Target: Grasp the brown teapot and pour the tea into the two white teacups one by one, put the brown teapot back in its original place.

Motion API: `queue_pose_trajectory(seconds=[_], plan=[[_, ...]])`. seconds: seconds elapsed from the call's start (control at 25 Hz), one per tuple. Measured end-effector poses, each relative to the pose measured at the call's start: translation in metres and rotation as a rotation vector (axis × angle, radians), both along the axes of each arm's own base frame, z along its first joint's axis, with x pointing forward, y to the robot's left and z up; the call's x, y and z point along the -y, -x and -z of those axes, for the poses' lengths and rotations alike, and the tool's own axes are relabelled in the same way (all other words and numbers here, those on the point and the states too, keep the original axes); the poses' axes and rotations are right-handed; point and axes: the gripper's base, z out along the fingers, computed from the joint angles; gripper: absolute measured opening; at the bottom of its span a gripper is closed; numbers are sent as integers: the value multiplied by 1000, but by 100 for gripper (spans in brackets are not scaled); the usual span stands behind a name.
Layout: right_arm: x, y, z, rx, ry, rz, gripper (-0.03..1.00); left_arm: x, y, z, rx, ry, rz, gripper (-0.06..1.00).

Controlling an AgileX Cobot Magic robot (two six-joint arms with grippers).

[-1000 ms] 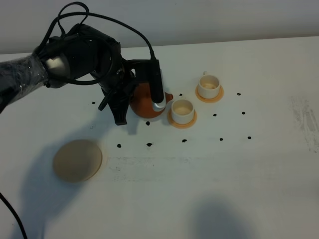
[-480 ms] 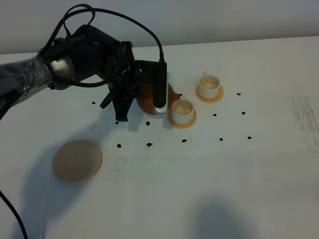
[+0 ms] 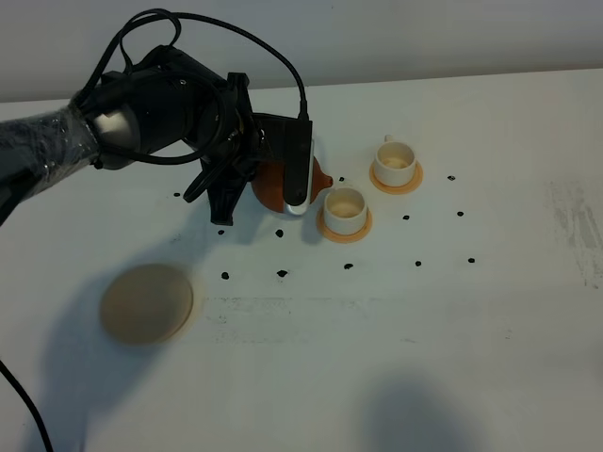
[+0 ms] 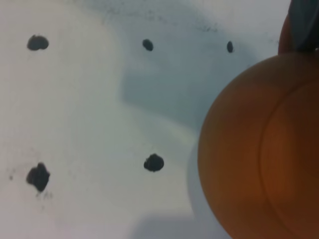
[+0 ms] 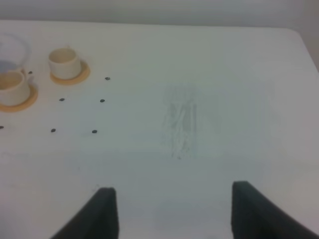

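My left gripper (image 3: 260, 201) is shut on the brown teapot (image 3: 271, 185) and holds it just left of the nearer white teacup (image 3: 345, 208), spout toward that cup. The gripper's wrist camera hides much of the pot. The left wrist view shows the pot's round orange-brown body (image 4: 259, 149) close up, above the table. The farther white teacup (image 3: 395, 162) stands behind and to the right. Both cups sit on orange-tan coasters and look pale tan inside. They also show in the right wrist view (image 5: 65, 61) (image 5: 12, 87). The beige disc coaster (image 3: 147, 302) lies bare at the front left. My right gripper (image 5: 177, 214) is open and empty.
Small black marks (image 3: 282, 273) dot the white table (image 3: 424, 358) around the cups and the pot. A scuffed patch (image 3: 575, 226) lies near the right edge. The left arm's cables (image 3: 217, 38) loop above the wrist.
The left gripper has turned and shifted slightly up and back with the teapot, and its wrist camera still covers part of the pot. Cups, coasters and right gripper have not moved.
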Motion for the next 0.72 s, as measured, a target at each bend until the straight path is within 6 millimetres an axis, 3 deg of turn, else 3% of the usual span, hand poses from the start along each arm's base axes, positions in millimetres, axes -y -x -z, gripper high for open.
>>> queue_pose_trajectory(seconds=[0.72], plan=[[0, 0, 0, 0, 0, 0, 48, 11, 2, -3, 63, -40, 74, 12]])
